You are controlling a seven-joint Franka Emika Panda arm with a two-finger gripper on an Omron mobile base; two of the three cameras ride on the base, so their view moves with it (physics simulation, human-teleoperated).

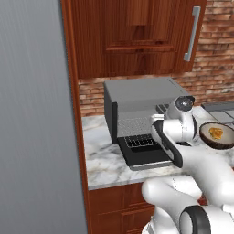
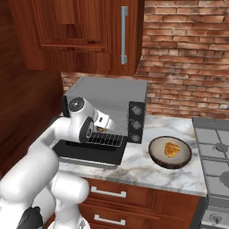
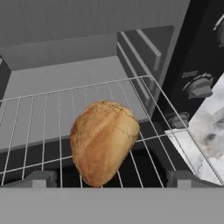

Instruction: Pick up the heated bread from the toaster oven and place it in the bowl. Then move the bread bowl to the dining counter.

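Hand view puts the heated bread (image 3: 103, 146), a golden-brown oval loaf, on the silver wire rack (image 3: 52, 109) near the rack's front edge, inside the toaster oven (image 3: 87, 39). The claw (image 3: 109, 178) hangs just before it with its tips spread wide to either side of the loaf's near end, released and holding nothing. To the right, the oven's knobs (image 3: 199, 87) stand on the black control panel.

From the left base view, the oven (image 1: 137, 98) sits toward the back of the marble table (image 1: 103, 157), its black door (image 1: 146, 155) dropped flat toward the front edge. Right of it lies the bowl (image 1: 217, 135), which already has a small orange piece (image 1: 216, 133) in it.

The loaf looks light, crusty and a little springy, so it should stand a moderate squeeze without crushing. I judge the best hold is across its narrow width, mid-body, where the flanks run closest to parallel; its rounded ends could squirt out of the tips.
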